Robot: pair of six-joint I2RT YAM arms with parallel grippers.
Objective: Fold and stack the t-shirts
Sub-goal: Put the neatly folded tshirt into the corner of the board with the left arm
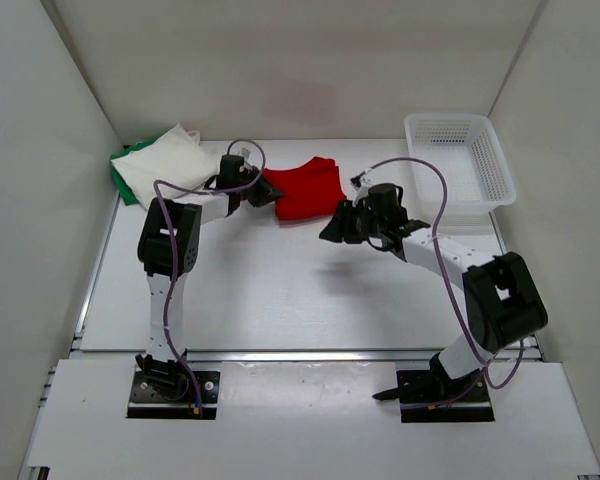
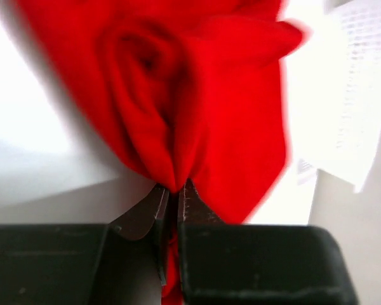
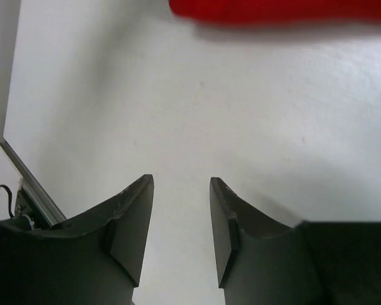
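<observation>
The red t-shirt (image 1: 307,190) lies folded at the back middle of the table. My left gripper (image 1: 267,192) is shut on the shirt's left edge; in the left wrist view the red cloth (image 2: 197,108) is pinched between the closed jaws (image 2: 173,190). The white t-shirt (image 1: 172,163) lies folded at the back left on top of the green t-shirt (image 1: 123,178), of which only an edge shows. My right gripper (image 1: 332,228) is open and empty just right of and below the red shirt; in the right wrist view its jaws (image 3: 181,184) stand apart over bare table, the red shirt (image 3: 286,9) beyond.
A white plastic mesh basket (image 1: 460,160) stands at the back right. White walls enclose the table on the left, back and right. A metal rail (image 1: 300,354) runs along the near edge.
</observation>
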